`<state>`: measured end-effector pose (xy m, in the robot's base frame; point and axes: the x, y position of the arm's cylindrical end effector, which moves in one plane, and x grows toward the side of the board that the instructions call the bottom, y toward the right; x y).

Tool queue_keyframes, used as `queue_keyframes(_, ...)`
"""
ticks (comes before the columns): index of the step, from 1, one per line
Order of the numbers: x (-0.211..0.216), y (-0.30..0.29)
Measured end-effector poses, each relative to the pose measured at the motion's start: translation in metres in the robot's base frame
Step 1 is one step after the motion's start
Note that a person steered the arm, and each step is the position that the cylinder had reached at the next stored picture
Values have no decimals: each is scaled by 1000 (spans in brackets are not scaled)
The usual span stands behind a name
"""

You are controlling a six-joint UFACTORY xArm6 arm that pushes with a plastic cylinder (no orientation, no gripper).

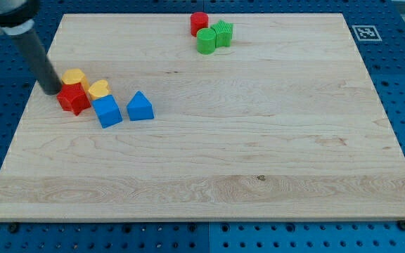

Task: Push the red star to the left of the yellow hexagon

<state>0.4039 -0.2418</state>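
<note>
Clawless, the arm ends in a dark rod, so nothing spreads or pinches; its tip (51, 91) rests at the upper left of the frame, touching or just beside the red star's (72, 98) left edge. That star sits just below the yellow hexagon (74, 76), with a yellow heart (99, 88) and a blue cube (107, 111) crowding its right side on the wooden tabletop (259, 154). Small, stiff and probably light, it should slide readily, though its points may make it spin; a push against a flat flank seems safest.
</note>
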Motion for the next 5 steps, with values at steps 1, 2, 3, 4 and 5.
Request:
queue_keyframes(1, 0, 38)
queue_keyframes(2, 1, 34)
queue_keyframes(3, 6, -1)
queue_keyframes(4, 23, -25)
queue_keyframes(5, 63, -13)
